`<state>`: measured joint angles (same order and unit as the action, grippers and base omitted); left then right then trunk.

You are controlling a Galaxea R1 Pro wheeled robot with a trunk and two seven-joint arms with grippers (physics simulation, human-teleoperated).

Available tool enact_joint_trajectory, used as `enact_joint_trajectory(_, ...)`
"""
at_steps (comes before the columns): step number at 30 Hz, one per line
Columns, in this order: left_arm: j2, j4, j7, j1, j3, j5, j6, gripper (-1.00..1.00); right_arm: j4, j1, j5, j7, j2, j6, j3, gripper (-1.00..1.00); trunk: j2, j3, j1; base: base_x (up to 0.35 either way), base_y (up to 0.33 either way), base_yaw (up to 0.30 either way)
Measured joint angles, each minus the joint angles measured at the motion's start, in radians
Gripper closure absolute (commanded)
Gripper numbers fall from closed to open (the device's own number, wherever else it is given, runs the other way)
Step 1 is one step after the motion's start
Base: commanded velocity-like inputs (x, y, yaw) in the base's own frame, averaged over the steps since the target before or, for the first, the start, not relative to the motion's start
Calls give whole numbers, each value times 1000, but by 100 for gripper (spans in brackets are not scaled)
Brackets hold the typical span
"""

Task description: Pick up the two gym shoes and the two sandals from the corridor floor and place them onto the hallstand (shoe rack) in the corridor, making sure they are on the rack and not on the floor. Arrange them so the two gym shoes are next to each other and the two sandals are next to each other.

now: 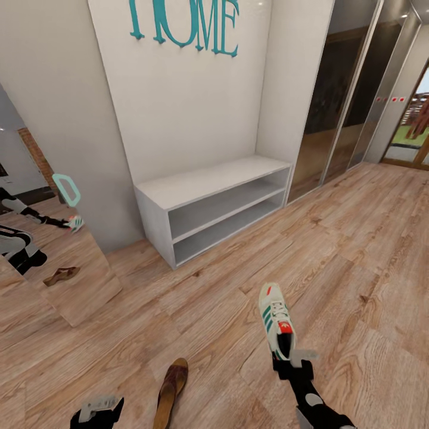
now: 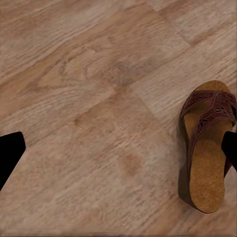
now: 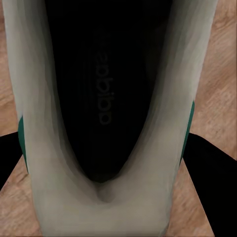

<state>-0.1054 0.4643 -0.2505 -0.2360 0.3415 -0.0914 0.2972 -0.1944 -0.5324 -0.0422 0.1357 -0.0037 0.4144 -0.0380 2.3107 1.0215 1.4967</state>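
Gym shoe [image 1: 275,319], cream-white with green side stripes and a red-orange tongue patch, sits in my right gripper [image 1: 292,356], whose fingers are closed on its heel end; its toe points toward the white bench [image 1: 208,182]. Through the right wrist camera I look straight into its dark insole [image 3: 106,89]. My left gripper [image 1: 98,408] hangs spread wide and empty over the wood-plank floor [image 1: 357,250], with a brown sandal [image 1: 171,390] lying just beside it, tan insole up. A wall mirror [image 1: 36,238] stands at left, sliding mirrored doors [image 1: 345,89] at right. Bare floor lies between shoe and bench.
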Motion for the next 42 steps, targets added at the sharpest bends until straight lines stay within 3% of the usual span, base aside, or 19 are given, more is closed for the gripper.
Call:
enact_joint_trajectory(9, 12, -7, -2, -9, -1, -7, 51, -100, -1, -52, -1, -3, 3, 51, -1, 100, 0, 0, 0, 0, 0, 0)
enact_joint_trajectory(20, 70, -28, 3, -71, -2, -66, 27, -100, -54, -59, 1, -3, 3, 54, 1, 100, 0, 0, 0, 0, 0, 0)
enact_joint_trajectory(24, 77, -29, 3, -94, -2, -89, 5, -100, -76, -59, 1, -2, 2, 31, 2, 100, 0, 0, 0, 0, 0, 0)
enact_joint_trajectory(25, 78, -29, 2, -153, -2, -146, -68, -100, -162, -59, 3, 0, 1, -115, 4, 100, 0, 0, 0, 0, 0, 0)
enact_joint_trajectory(26, 78, -28, 2, -228, -2, -146, -72, -100, -256, -59, 3, -1, 1, -138, 4, 100, 0, 0, 0, 0, 0, 0)
enact_joint_trajectory(27, 78, -28, 2, -221, -2, -147, -75, -100, -378, -60, -1, -2, 0, -164, 3, 100, 0, 0, 0, 0, 0, 0)
enact_joint_trajectory(31, 76, -29, 2, -216, -3, -148, -76, -100, -410, -59, 1, -1, -4, -209, 4, 100, 0, 0, 0, 0, 0, 0)
enact_joint_trajectory(42, 74, -30, 2, -208, 0, -151, -69, -100, -424, -59, 2, -1, -13, -216, 4, 100, 0, 0, 0, 0, 0, 0)
